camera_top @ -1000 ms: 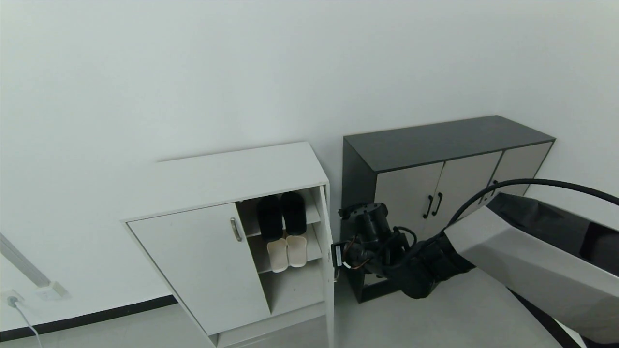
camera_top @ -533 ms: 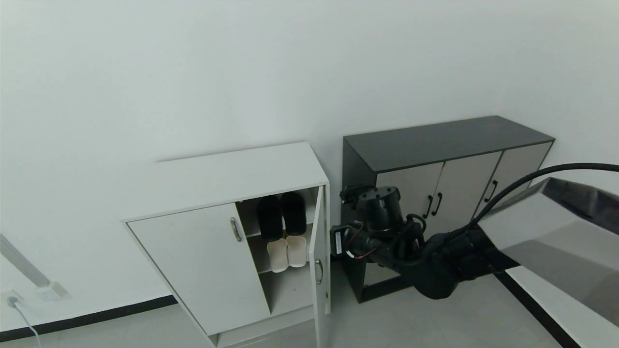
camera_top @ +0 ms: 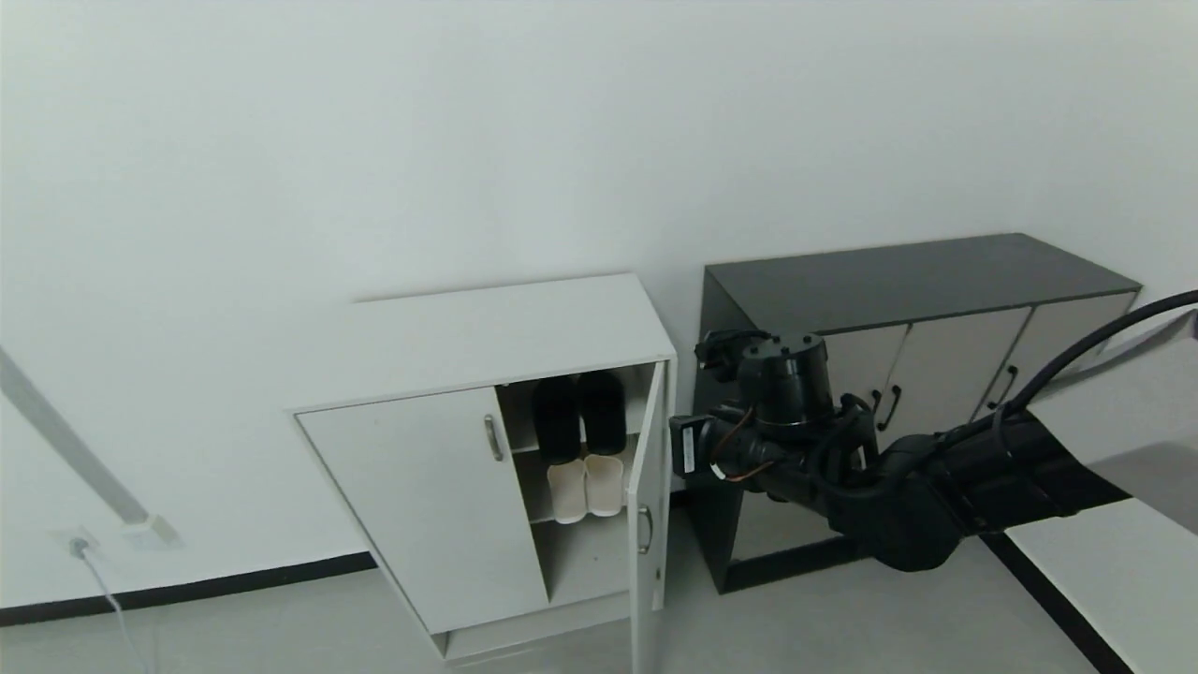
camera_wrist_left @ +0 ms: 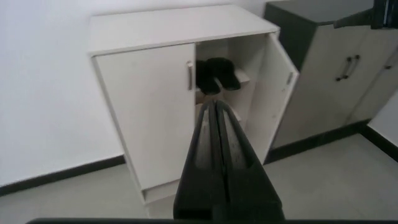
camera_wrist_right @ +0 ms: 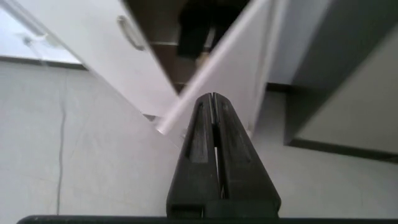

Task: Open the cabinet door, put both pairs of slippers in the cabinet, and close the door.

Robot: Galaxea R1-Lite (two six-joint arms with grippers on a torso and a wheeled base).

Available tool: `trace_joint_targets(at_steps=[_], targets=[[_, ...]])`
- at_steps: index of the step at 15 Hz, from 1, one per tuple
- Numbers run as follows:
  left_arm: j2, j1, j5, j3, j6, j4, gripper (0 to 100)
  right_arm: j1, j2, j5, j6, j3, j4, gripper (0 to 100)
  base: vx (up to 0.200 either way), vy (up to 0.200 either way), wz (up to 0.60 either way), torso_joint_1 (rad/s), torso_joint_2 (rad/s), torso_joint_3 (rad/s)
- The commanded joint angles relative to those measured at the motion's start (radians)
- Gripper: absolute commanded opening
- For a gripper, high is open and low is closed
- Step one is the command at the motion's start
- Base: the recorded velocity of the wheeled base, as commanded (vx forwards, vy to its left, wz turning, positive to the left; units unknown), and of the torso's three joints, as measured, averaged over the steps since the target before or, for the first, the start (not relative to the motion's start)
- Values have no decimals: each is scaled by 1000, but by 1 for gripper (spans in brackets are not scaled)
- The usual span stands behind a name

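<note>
The white cabinet (camera_top: pixel 505 328) stands against the wall with its left door (camera_top: pixel 430 505) shut and its right door (camera_top: pixel 648 487) swung partway in. A black pair of slippers (camera_top: pixel 580 417) lies on the upper shelf, and a white pair (camera_top: pixel 587 487) on the shelf below. My right arm (camera_top: pixel 786 440) reaches to the outer side of the right door (camera_wrist_right: pixel 236 62); my right gripper (camera_wrist_right: pixel 213 98) is shut, its tips at that door's face. My left gripper (camera_wrist_left: pixel 214 104) is shut and empty, held in front of the cabinet opening, where the black slippers (camera_wrist_left: pixel 217 73) show.
A dark cabinet (camera_top: pixel 917 281) with grey doors stands close to the right of the white one. A wall socket with a cable (camera_top: pixel 80 545) sits low on the left. A white surface (camera_top: pixel 1104 562) edges the right side. Grey floor lies in front.
The right door has swung from standing edge-on toward the cabinet, with my right arm following it up and in. The head view has shifted, so everything sits further right.
</note>
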Motion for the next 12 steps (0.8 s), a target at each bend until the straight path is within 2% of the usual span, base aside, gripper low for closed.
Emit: trace_joint_targets(at_steps=[1, 3, 7, 12], targets=[[1, 0, 0, 0, 1, -1, 0, 0, -6, 4, 0, 12, -2, 0, 0, 0, 600, 12, 7, -2], [1, 0, 0, 0, -1, -1, 0, -2, 1, 23, 0, 17, -4, 0, 0, 0, 600, 0, 2, 0], [1, 0, 3, 0, -1, -1, 0, -19, -2, 12, -32, 68, -6, 0, 0, 0, 0, 0, 0, 0], [1, 0, 2, 0, -1, -1, 0, -89, -87, 9, -84, 252, -10, 0, 0, 0, 0, 0, 0, 0]])
